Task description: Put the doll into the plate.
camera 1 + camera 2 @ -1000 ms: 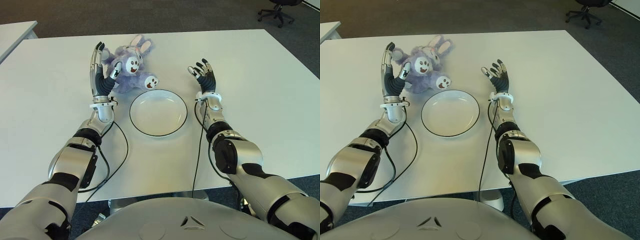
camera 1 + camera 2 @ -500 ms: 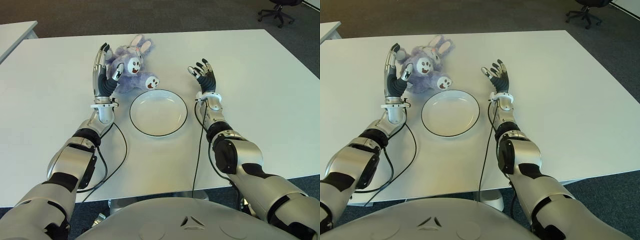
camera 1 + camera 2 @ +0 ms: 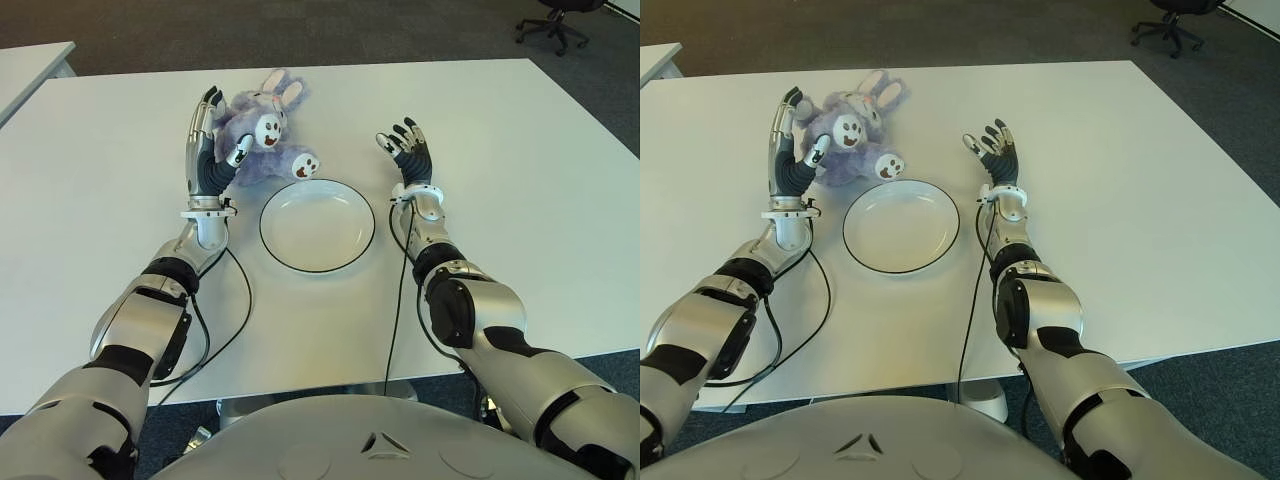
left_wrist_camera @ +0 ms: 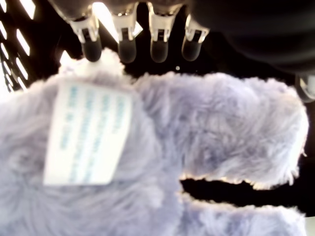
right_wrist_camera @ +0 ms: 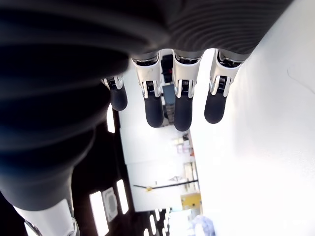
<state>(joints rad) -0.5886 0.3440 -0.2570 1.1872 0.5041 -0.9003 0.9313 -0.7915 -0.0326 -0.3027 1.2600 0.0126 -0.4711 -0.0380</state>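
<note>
A purple plush rabbit doll lies on the white table, just behind the left part of the white black-rimmed plate. My left hand stands upright against the doll's left side, long fingers straight up behind it and thumb on its front. The hand is open and not closed around it. In the left wrist view the doll's fur and its white label fill the picture under straight fingertips. My right hand stands open to the right of the plate, holding nothing.
Black cables run from both wrists across the table toward its near edge. Another table's corner shows at the far left. An office chair stands on the dark floor beyond the far right corner.
My left hand has shifted slightly right, still open against the doll, and its thumb still lies on the doll's front. The right hand and plate have not moved.
</note>
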